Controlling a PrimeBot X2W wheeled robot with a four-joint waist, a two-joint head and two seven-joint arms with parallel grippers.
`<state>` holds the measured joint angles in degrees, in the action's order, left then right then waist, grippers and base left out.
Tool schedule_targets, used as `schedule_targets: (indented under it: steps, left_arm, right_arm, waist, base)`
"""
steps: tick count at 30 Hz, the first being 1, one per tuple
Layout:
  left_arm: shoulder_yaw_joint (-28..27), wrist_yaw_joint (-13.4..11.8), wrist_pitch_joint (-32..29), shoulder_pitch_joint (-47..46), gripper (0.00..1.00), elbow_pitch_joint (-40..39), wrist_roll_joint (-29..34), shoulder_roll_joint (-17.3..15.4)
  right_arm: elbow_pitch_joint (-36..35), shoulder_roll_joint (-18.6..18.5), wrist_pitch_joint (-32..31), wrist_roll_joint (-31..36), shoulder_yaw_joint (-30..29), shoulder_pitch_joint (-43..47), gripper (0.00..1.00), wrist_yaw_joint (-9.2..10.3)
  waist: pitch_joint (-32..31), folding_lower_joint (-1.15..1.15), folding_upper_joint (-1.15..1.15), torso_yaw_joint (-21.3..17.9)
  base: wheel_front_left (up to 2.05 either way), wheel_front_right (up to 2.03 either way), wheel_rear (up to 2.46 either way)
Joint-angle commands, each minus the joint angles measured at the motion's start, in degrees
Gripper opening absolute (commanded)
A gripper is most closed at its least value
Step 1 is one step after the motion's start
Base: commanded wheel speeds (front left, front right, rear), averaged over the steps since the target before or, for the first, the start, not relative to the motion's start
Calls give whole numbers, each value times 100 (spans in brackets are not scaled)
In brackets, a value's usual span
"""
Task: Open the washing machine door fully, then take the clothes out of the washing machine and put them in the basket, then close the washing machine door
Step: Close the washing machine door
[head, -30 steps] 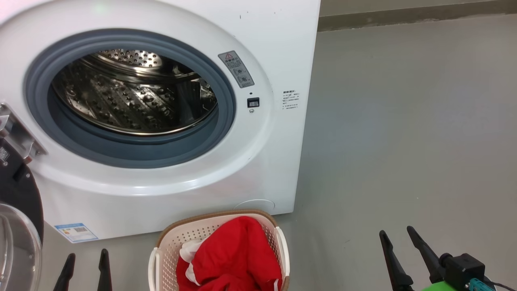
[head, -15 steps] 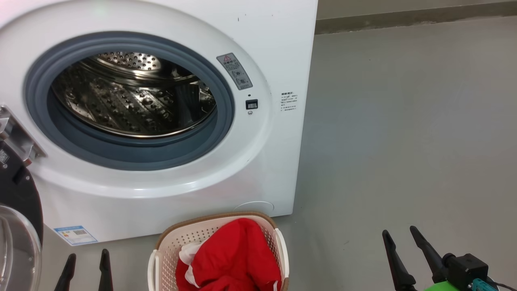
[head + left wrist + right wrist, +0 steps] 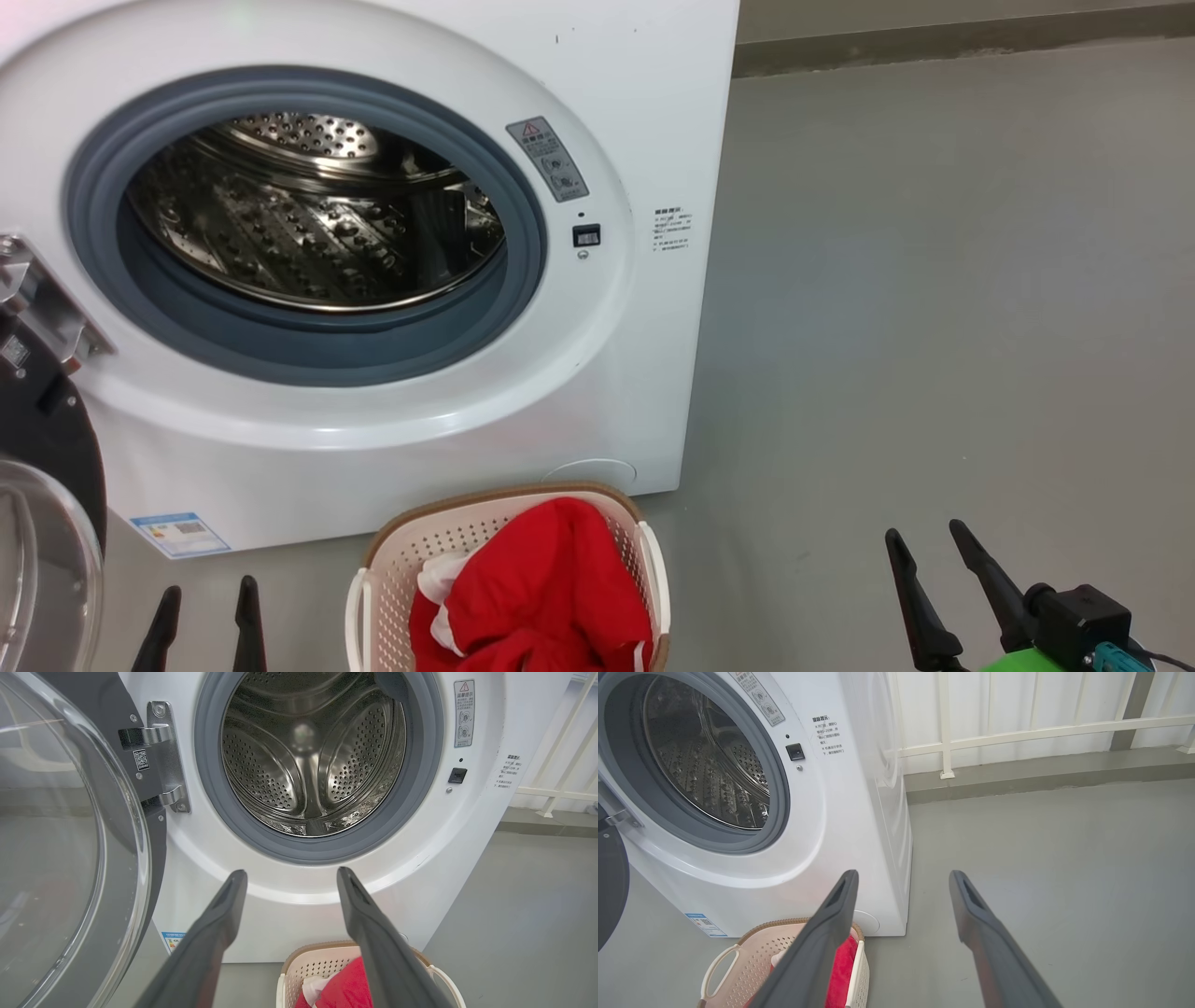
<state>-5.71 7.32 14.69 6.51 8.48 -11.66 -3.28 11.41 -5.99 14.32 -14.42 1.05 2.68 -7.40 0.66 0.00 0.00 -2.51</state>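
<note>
The white washing machine (image 3: 644, 103) (image 3: 467, 826) (image 3: 859, 802) stands with its steel drum (image 3: 308, 215) (image 3: 310, 751) bare inside the grey gasket. Its door (image 3: 42, 523) (image 3: 70, 835) hangs swung out to the left, black rim and clear glass bowl showing. Red clothes (image 3: 541, 588) (image 3: 348, 989) (image 3: 840, 961) with white trim lie in the cream basket (image 3: 392, 560) (image 3: 308, 961) (image 3: 752, 956) on the floor before the washer. My left gripper (image 3: 207, 588) (image 3: 290, 873) is open, empty, low at the left. My right gripper (image 3: 927, 535) (image 3: 903, 875) is open and empty over the floor at the right.
Grey floor (image 3: 934, 327) stretches to the right of the washer. A white railing (image 3: 1017, 732) and a low grey kerb (image 3: 934, 37) run along the back. A blue label (image 3: 177, 532) sits low on the washer front.
The head camera wobbled slightly; the picture shifted down and back. Neither gripper nor the clothes moved.
</note>
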Motion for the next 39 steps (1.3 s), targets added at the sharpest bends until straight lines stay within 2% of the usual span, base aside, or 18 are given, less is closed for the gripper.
schedule_targets:
  steps: [1, 17, 32, 39]
  left_arm:
    - [-173, 17, 31, -167, 100, -109, 62, -44]
    - [-192, 17, 31, -111, 100, -159, -5, -51]
    - [-180, 17, 31, -133, 100, -79, 21, -42]
    - [-288, 17, 31, -168, 100, 80, -20, -12]
  right_arm:
    - [-152, -65, 68, 8, 123, -74, 100, -9]
    - [-161, -67, 68, 3, 112, -60, 100, -9]
    - [-173, -61, 68, 9, 121, -30, 100, -9]
    - [-144, -102, 68, 5, 263, -59, 100, -9]
  waist:
    - [2, 0, 0, 8]
    - [12, 0, 0, 34]
    - [-7, 0, 0, 130]
    - [-20, 0, 0, 444]
  base:
    - [-113, 113, 0]
    - [-125, 125, 0]
    - [-10, 10, 0]
    - [0, 0, 0]
